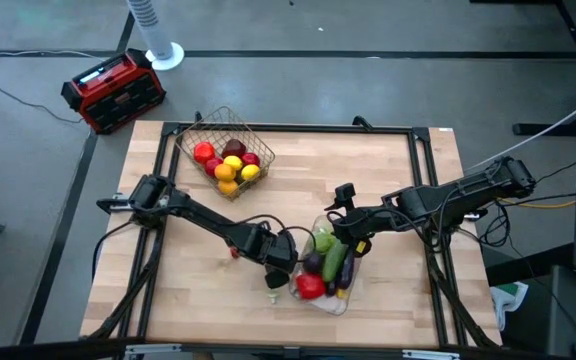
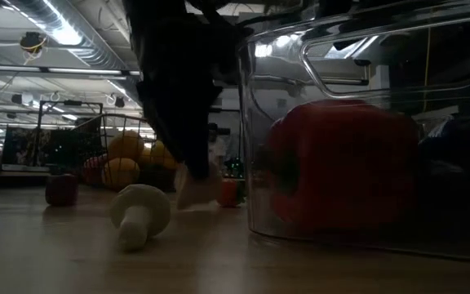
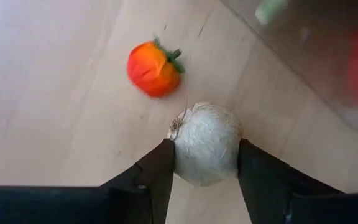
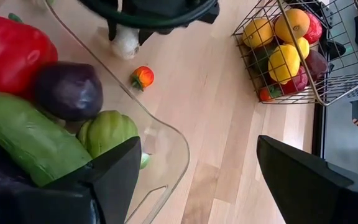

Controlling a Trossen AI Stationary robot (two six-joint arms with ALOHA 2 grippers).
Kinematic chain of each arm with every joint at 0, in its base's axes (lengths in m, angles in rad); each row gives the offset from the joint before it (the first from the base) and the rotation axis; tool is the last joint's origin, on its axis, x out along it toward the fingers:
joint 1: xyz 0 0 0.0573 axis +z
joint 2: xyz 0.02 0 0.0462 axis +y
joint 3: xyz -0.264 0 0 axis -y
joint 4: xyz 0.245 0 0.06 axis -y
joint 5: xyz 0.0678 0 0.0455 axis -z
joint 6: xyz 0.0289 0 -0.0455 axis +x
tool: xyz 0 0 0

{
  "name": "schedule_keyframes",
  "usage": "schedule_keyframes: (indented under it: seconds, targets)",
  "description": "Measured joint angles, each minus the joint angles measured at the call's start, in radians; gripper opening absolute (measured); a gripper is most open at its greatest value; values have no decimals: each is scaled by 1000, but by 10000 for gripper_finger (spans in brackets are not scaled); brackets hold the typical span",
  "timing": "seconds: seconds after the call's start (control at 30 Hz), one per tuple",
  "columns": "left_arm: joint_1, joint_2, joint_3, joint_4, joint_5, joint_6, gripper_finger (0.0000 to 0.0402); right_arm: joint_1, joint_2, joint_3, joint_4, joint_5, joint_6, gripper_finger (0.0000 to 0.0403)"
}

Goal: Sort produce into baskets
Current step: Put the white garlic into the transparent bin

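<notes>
At the desk's [image 1: 198, 270] far left, the wire basket [image 1: 226, 150] holds red, yellow and orange fruits, packed too tightly to count; in the low view it is only a dim shape behind other things. Nearer the front, the left gripper [image 3: 207, 163] is down on the wood, its fingers [image 3: 156, 174] pressed on either side of a pale white bulb [image 3: 206, 143]. From above, the arm covers the bulb, and a loose pale mushroom shows beside the gripper. A small orange-red fruit [image 3: 153, 67] with a green stalk lies just beyond it, apart from it. A second small red piece [image 2: 61, 189] lies farther left in the low view, too dark to name. To the right, the clear tray [image 1: 352, 292] holds a red pepper [image 4: 11, 53], an eggplant [image 4: 68, 90], a cucumber [image 4: 27, 138] and a green squash [image 4: 107, 132]; the arm and tray wall cut off part of the pile. The right gripper [image 4: 197, 177] hovers over the tray's far edge, fingers wide apart and empty.
</notes>
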State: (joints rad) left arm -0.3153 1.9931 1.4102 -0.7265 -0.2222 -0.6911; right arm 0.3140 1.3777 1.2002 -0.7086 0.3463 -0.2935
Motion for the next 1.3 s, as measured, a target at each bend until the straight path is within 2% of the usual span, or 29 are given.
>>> schedule_keyframes:
  seconds: [0.2,0.43,0.63,0.87,1.17,1.3]
  targets:
    - [14,-71,-1,-30,0,1,158,0,0,0,0,0,0,317]
    - [50,-168,-1,38,0,12,160,0,0,0,0,0,0,317]
    - [87,-188,0,245,-1,78,166,0,0,0,1,0,0,317]
    - [105,-165,2,470,-1,273,168,0,-3,0,-4,0,15,317]
    - [139,-119,2,504,-11,330,169,0,-181,-31,-99,-34,131,317]
    - [158,-97,2,507,-1,357,169,0,-299,-142,-6,-35,151,317]
